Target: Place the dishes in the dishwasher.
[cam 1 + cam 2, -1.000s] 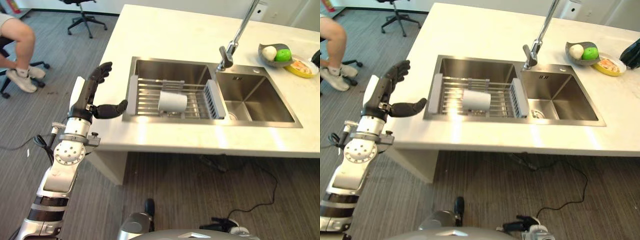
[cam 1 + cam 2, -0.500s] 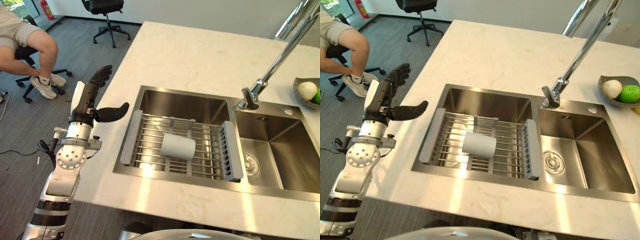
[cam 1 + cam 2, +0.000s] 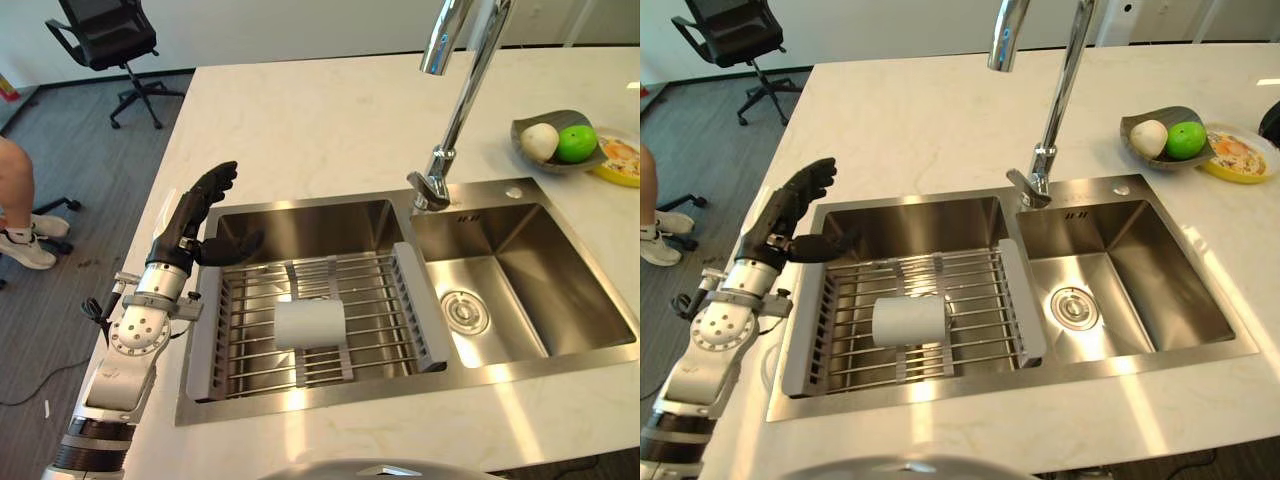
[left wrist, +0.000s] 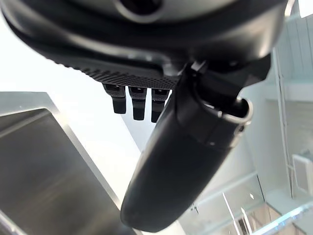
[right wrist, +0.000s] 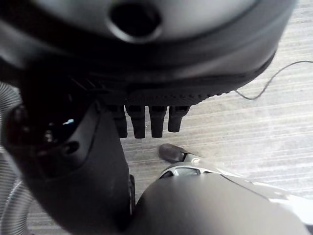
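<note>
Left hand (image 3: pixel 193 213) spread wide, empty, above sink (image 3: pixel 330 215) edge beside rack (image 3: pixel 310 320) holding 1 white cup (image 3: pixel 309 323); right hand (image 5: pixel 146 117) straight-fingered.

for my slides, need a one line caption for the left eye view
Open left hand raised beside the sink, white cup lying on the rack.

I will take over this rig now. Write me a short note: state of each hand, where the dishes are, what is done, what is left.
Left hand: open, holding nothing, raised over the counter edge beside the left basin of the sink.
Right hand: fingers straight, holding nothing, down by the floor.
Dishes: one white cup lies on its side on the drying rack in the left basin. A bowl of fruit and a yellow plate sit on the counter at far right.
Done: nothing picked up.
Left: grasp the cup and load it; the dishwasher must be located.
</note>
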### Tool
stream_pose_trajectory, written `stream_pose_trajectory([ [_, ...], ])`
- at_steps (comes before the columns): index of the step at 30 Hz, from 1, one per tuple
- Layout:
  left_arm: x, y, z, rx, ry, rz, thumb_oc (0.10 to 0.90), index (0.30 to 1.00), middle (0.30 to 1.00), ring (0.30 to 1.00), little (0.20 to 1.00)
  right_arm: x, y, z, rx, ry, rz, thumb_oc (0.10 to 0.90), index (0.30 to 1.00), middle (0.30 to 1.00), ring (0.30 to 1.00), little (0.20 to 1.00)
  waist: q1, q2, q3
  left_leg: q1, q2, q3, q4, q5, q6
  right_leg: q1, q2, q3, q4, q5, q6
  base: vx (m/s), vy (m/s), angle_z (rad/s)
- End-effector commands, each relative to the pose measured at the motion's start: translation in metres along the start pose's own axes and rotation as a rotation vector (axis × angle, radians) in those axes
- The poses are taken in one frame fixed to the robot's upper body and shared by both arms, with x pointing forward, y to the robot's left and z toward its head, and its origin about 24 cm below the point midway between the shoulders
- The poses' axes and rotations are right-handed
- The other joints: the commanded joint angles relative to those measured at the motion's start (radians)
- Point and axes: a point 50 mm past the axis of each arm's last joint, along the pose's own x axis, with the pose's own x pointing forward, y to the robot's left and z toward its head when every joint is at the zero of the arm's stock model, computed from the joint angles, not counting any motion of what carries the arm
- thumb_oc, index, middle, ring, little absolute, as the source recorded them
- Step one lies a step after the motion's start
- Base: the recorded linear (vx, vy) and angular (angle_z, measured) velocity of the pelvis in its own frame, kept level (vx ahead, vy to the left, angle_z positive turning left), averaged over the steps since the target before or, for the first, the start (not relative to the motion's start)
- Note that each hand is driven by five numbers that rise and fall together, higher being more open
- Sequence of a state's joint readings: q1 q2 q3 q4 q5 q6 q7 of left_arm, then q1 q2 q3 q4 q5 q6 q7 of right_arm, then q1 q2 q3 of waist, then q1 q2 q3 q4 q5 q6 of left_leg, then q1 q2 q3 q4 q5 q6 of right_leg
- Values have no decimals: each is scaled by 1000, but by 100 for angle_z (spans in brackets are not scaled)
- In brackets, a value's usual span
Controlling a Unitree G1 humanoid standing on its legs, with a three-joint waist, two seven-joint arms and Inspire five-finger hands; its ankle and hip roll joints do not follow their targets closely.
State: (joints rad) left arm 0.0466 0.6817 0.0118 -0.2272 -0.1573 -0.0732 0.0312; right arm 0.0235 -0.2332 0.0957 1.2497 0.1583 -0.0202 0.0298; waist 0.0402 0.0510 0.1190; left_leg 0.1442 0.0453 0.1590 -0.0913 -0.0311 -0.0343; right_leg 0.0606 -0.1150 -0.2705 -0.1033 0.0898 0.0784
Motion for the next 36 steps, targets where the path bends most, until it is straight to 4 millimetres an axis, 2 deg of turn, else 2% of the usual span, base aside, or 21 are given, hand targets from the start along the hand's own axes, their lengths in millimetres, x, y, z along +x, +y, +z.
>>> stream_pose_trajectory([
  [1,9,13,67,27,-362,-22,800,900,900,900,900,-13,10,-68,-66,255,38,800,900,900,900,900,6,-39,-4,-14,5,-12,21,-8,-16,88,-45,-53,16,-88,98,17,-32,-18],
  [3,9,5,67,-22,-353,-113,800,900,900,900,900,-14,9,-70,-63,263,39,800,900,900,900,900,8,-33,-8,-13,9,-16,12,2,-24,91,-44,-60,16,-92,98,7,-38,1],
  [9,7,-1,68,-98,-324,-271,800,900,900,900,900,-15,9,-74,-77,281,49,800,900,900,900,900,17,-12,-5,-29,18,-33,4,22,-38,92,-38,-89,16,-101,93,-27,-35,12],
  [20,6,-12,70,-48,-286,-481,800,900,900,900,900,-10,13,-60,-127,248,84,800,900,900,900,900,23,9,-8,-36,25,-44,4,30,-47,98,-31,-100,16,-111,87,-4,-28,12],
  [22,1,-20,51,-91,-189,-537,800,900,900,900,900,-11,15,-60,-118,229,93,800,900,900,900,900,15,14,-12,-34,30,-41,4,31,-48,97,-28,-97,16,-112,85,1,-39,1],
  [27,2,-25,45,-81,-165,-545,800,900,900,900,900,-10,17,-60,-106,236,92,800,900,900,900,900,11,17,-13,-32,33,-40,4,30,-48,97,-25,-94,16,-116,82,1,-8,-1],
  [31,8,-33,38,-15,-165,-512,800,900,900,900,900,-11,12,-61,-99,239,73,800,900,900,900,900,1,15,-16,-30,36,-37,4,30,-49,95,-21,-87,16,-119,80,0,0,0],
  [36,21,-37,49,197,-258,-469,800,900,900,900,900,-11,3,-59,-56,229,35,800,900,900,900,900,-5,12,-19,-31,40,-33,4,31,-50,91,-16,-83,16,-121,80,4,-19,-2],
])
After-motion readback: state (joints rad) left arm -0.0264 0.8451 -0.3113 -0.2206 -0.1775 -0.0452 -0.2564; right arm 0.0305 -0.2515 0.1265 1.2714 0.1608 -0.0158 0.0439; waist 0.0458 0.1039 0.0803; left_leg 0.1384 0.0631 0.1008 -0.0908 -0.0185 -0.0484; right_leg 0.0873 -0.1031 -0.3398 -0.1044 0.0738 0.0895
